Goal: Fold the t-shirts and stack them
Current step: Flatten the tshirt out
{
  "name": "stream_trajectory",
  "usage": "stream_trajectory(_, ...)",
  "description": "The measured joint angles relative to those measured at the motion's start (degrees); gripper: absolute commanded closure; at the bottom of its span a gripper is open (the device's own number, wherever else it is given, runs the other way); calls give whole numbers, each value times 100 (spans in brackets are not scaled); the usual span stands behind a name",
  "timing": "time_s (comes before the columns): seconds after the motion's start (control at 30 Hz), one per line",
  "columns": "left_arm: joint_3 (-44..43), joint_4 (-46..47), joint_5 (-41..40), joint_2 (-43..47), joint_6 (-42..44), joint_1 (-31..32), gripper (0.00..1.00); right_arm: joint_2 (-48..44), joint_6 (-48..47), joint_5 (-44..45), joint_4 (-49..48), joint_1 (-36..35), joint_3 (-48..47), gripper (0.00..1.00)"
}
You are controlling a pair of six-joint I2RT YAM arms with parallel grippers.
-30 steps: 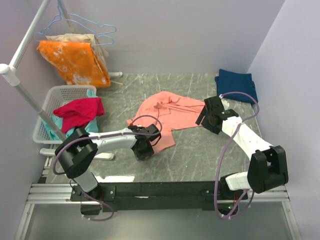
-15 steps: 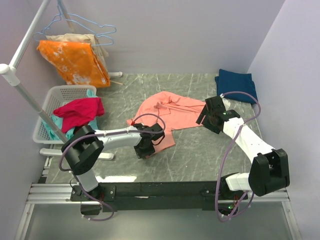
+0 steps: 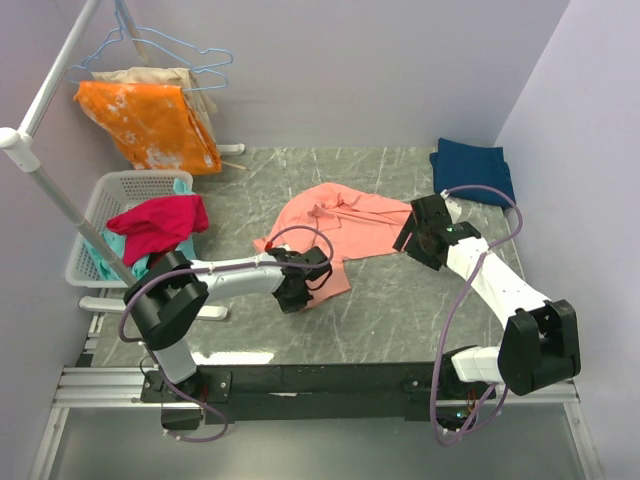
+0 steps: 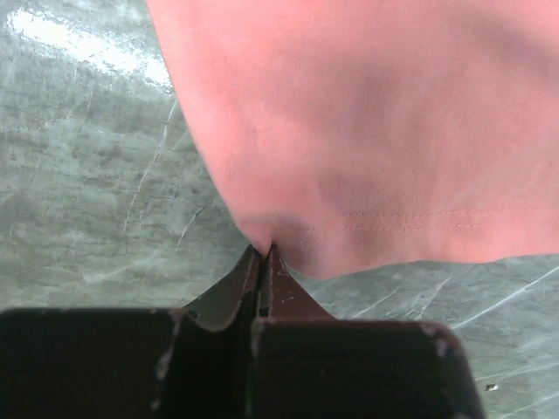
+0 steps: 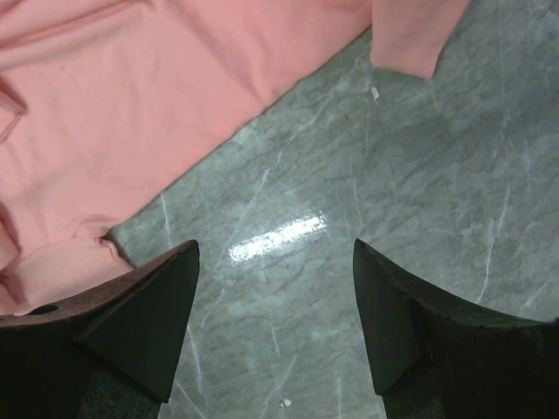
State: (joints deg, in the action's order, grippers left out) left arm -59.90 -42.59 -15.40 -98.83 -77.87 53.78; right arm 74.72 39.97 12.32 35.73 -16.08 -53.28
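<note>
The salmon-pink t-shirt (image 3: 330, 225) lies rumpled in the middle of the table. It fills the top of the left wrist view (image 4: 367, 131) and the upper left of the right wrist view (image 5: 148, 105). My left gripper (image 3: 291, 296) is shut on the shirt's near hem corner, pinching a fold of pink cloth at its tips (image 4: 264, 250). My right gripper (image 3: 415, 243) is open and empty over bare table, just off the shirt's right edge (image 5: 275, 253). The dark navy t-shirt (image 3: 472, 170) lies folded at the back right.
A white basket (image 3: 100, 205) at the left holds a magenta-red garment (image 3: 155, 225) and teal cloth. An orange white-blotched cloth (image 3: 150, 120) hangs on a rack at the back left. The rack's white pole (image 3: 60, 200) slants over the basket.
My left gripper has moved slightly right and away along the pink shirt's near hem. My right gripper has shifted slightly; it stays open.
</note>
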Motion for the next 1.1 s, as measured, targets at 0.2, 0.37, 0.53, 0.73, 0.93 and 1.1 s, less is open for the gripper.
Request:
stream_trajectory(0.2,190,-92,-186,203,-160,11,99,0,0,-2,7,7,37,21)
stream_trajectory(0.37,273,-931,-704,597,-402,4,99,0,4,35,7,83,146,21)
stream_trajectory(0.53,107,-1845,-1342,1462,-741,4,99,0,68,138,0,411,313,22)
stream_trajectory(0.73,-153,-2835,-2083,2079,-1231,0,99,155,109,358,-7,601,319,25)
stream_trajectory(0.93,-184,-3180,-2479,2389,-1346,-262,99,435,155,369,-83,610,365,33)
stream_trajectory(1.1,-380,-3296,-2658,2441,-1226,-542,99,516,219,345,-116,608,608,40)
